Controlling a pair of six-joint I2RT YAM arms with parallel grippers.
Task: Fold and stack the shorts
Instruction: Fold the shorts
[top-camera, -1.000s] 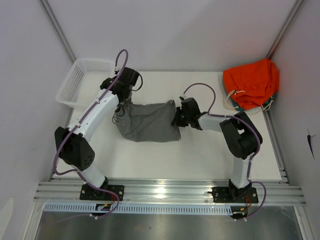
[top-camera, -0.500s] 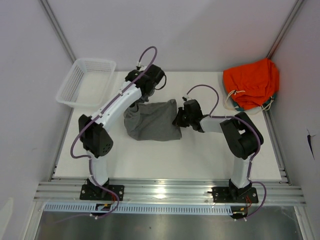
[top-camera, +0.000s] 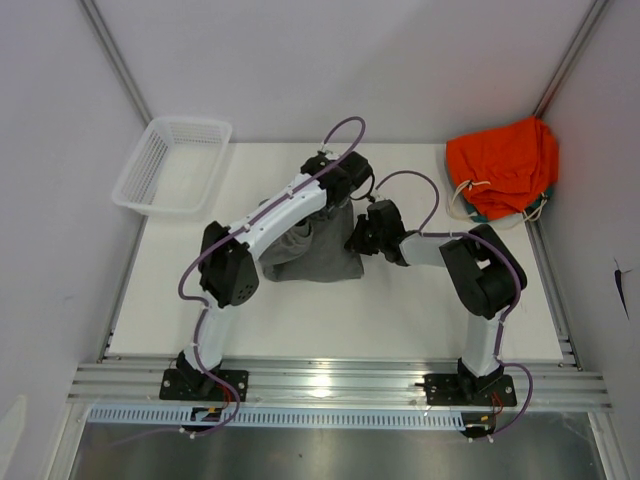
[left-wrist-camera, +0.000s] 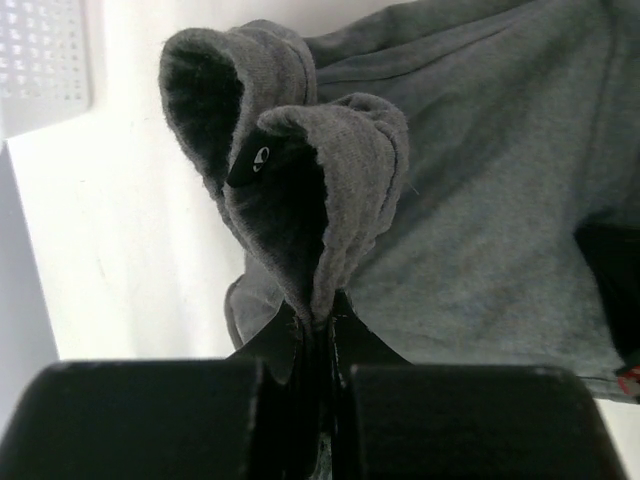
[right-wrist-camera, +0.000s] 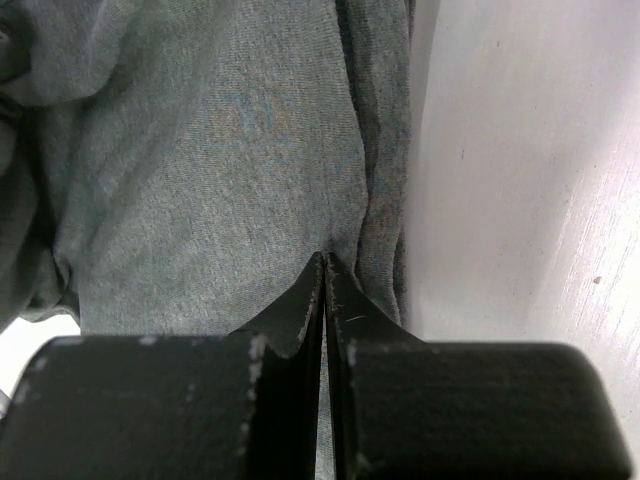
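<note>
The left claw (left-wrist-camera: 318, 325), black and two-fingered, is pressed together on a bunched hem of the plain mid-grey soft jersey shorts (top-camera: 320, 255). The pinched cloth stands up from the tips in two rounded loops. A tiny dark tag (left-wrist-camera: 252, 160) shows inside one of them.

The right claw (right-wrist-camera: 323, 275), also black, has its fingers pressed together with the tips resting on the right-hand edge of the shorts, beside a seam. From its wrist view it is hard to say whether a thin layer of cloth is caught between the fingers or they only press down on it.

The shorts lie in the middle of the flat white table (top-camera: 400, 310), their long axis running left to right. The left arm reaches diagonally across them, holding the lifted left end above the far side of the garment, close to the right claw. The rest of the cloth spreads flat below and toward the right. The fold probably lands rightward, onto the end the right claw holds down. The left arm carries the free end, while the right arm is nearer the anchored edge.

Farther back, a white plastic mesh basket (top-camera: 130, 170) sits at the far left corner of the table. A crumpled bright orange garment with white drawstrings (top-camera: 500, 165) lies at the far right corner. Both are well apart from the shorts.
</note>
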